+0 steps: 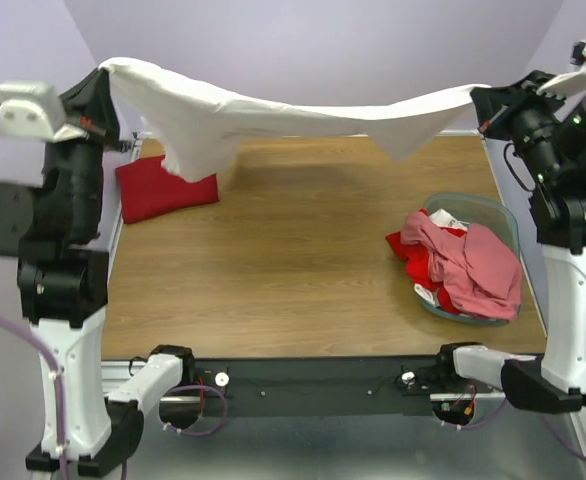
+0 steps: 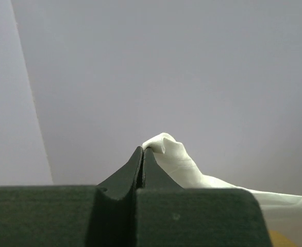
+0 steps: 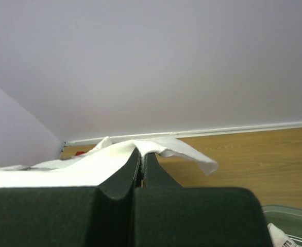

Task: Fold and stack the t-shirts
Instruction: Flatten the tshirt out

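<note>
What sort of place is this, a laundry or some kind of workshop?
Probably a robot test booth, not a laundry: a left arm and right arm bolted to a wooden table, plain lilac walls close around, and a white t-shirt stretched between the arms.

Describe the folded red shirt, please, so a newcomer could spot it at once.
On the table, look to the far left corner, under the hanging white shirt. The dark red shirt lies there folded flat; the other reddish shirts sit crumpled in the bin.
</note>
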Controlling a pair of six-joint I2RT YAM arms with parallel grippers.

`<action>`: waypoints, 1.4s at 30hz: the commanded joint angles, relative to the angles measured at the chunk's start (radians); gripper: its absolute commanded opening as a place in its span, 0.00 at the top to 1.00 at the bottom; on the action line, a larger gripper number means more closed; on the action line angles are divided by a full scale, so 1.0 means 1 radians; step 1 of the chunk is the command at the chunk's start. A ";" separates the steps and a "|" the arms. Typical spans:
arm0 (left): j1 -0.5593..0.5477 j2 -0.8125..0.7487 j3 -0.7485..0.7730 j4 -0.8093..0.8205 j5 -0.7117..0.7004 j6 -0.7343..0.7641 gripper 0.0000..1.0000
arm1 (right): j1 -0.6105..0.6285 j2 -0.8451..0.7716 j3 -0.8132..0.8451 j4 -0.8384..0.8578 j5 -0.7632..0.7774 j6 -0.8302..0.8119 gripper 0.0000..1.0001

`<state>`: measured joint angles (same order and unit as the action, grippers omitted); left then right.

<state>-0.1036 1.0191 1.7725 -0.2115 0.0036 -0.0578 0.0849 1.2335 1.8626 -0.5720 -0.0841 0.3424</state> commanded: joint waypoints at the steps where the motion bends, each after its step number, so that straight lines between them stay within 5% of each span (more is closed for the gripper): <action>1: 0.008 -0.129 -0.088 0.118 -0.076 -0.016 1.00 | -0.005 -0.089 0.003 0.031 0.026 0.007 1.00; 7: 0.008 -0.194 -0.050 0.136 -0.088 0.052 1.00 | -0.005 -0.135 0.056 0.031 0.040 0.032 0.99; 14: 0.008 -0.099 0.018 0.146 -0.022 0.144 1.00 | -0.004 -0.085 0.083 0.035 0.070 0.052 0.99; 20: 0.008 0.033 -0.085 0.199 0.059 0.168 1.00 | -0.005 0.006 -0.109 0.128 0.066 0.083 1.00; 26: 0.010 0.327 -0.102 0.297 0.027 0.226 1.00 | -0.007 0.231 -0.223 0.263 0.076 0.064 0.99; 30: 0.025 0.681 0.023 0.339 0.006 0.231 1.00 | -0.005 0.543 -0.154 0.322 0.107 0.066 0.99; 31: 0.025 0.753 0.167 0.290 -0.040 0.234 0.90 | -0.004 0.611 -0.114 0.327 0.122 0.075 1.00; 32: 0.025 0.829 0.244 0.269 -0.068 0.231 0.46 | -0.005 0.671 -0.070 0.328 0.119 0.075 1.00; 33: 0.027 0.972 0.321 0.244 -0.091 0.217 0.23 | -0.005 0.726 0.031 0.325 0.113 0.070 0.93; 34: 0.027 1.034 0.466 0.213 -0.111 0.214 0.02 | -0.008 0.845 0.077 0.322 0.090 0.072 0.76; 35: 0.027 1.059 0.472 0.219 -0.120 0.191 0.02 | -0.007 0.892 0.127 0.311 0.060 0.072 0.29; 37: 0.027 1.059 0.441 0.222 -0.126 0.112 0.02 | -0.007 0.998 0.258 0.279 0.043 0.084 0.00; 42: -0.011 0.914 0.248 0.189 -0.106 0.061 0.02 | 0.001 0.965 0.224 0.254 -0.006 0.073 0.00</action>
<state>-0.0895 2.1201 2.0964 -0.0418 -0.0765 0.0608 0.0830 2.2776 2.0636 -0.3248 -0.0460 0.4217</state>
